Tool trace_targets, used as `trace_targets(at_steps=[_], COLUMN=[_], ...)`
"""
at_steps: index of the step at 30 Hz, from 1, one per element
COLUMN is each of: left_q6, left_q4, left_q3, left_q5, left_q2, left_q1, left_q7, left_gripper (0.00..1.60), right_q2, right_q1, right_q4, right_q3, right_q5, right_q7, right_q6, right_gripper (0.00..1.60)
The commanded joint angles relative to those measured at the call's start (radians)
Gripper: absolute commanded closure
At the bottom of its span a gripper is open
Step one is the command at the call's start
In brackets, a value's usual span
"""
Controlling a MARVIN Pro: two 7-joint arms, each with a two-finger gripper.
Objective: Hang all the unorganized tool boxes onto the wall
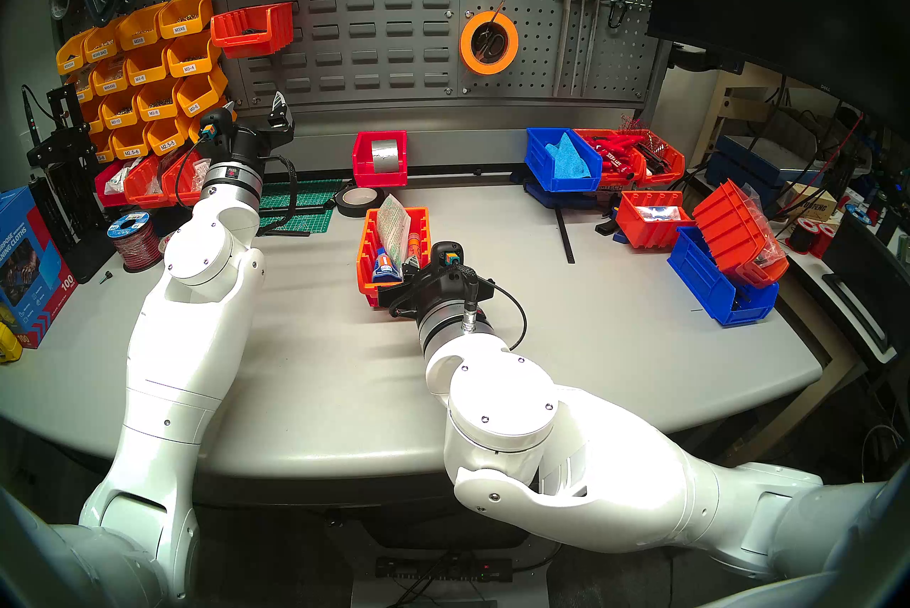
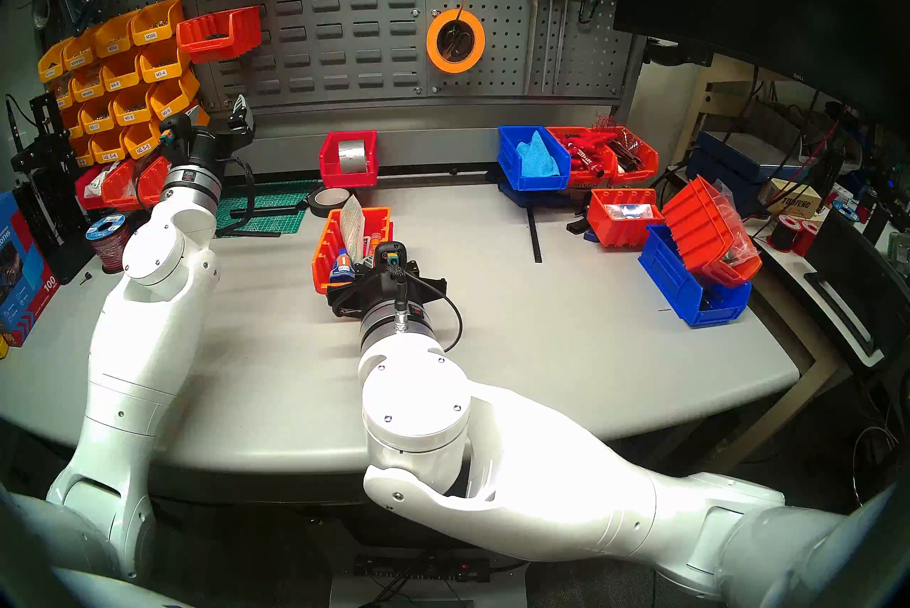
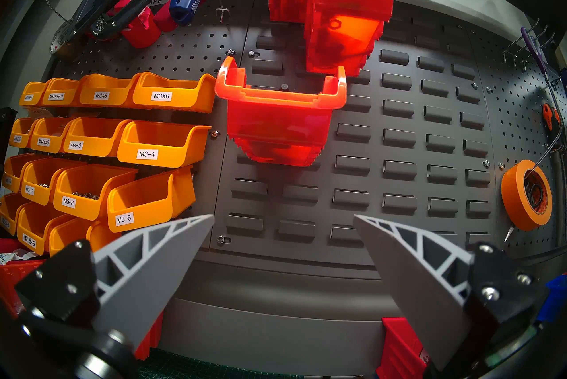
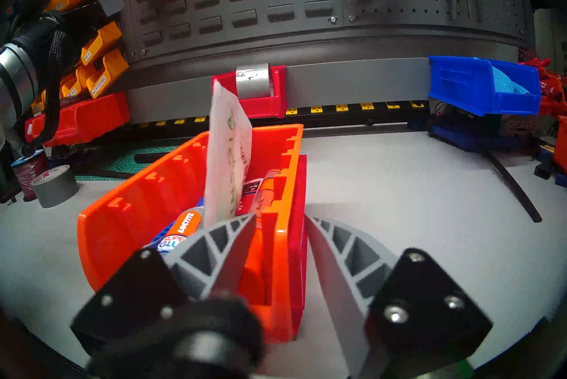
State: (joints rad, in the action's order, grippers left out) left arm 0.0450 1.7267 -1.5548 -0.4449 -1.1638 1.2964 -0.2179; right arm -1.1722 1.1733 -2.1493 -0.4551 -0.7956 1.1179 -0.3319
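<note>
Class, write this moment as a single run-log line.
left gripper: open, empty, facing wall | right gripper: fingers straddling right side wall of orange bin | bin on table, not yet hung

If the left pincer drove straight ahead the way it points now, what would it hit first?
Probably the wall, around its slots below the hanging orange bin. The left pincer is open and empty; depth is unclear.

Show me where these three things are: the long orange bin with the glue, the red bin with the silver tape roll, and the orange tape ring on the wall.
Orange bin (image 4: 141,225): right wrist view, inner left wall.
Red bin (image 1: 363,158): head left view, left side wall.
Orange tape ring (image 1: 468,50): head left view, left side of the ring.
</note>
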Motion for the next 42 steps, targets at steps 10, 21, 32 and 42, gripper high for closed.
trace_targets(at_steps=[10, 21, 32, 42], left_q6=[0.0, 0.001, 0.0, 0.001], left_q4=[0.009, 0.009, 0.009, 0.009], left_q3=[-0.002, -0.002, -0.002, -0.002], left_q5=[-0.001, -0.001, -0.001, -0.001], left_q2=[0.0, 0.0, 0.0, 0.0], left_q1=[-0.01, -0.01, -0.01, -0.01], left_q7=[0.0, 0.0, 0.0, 0.0], left_gripper=[0.0, 0.0, 0.0, 0.0], right_q2=[0.009, 0.004, 0.033, 0.109], right_q1=[-0.04, -0.104, -0.127, -0.135], right_q4=[0.021, 0.01, -0.012, -0.05], right_q3=[-0.016, -0.039, -0.068, -0.108], right_q5=[0.012, 0.017, 0.026, 0.04], right_q7=[-0.061, -0.099, -0.107, -0.092], right_q6=[0.028, 0.009, -0.016, -0.05], right_gripper=[1.6, 1.6, 1.6, 1.6])
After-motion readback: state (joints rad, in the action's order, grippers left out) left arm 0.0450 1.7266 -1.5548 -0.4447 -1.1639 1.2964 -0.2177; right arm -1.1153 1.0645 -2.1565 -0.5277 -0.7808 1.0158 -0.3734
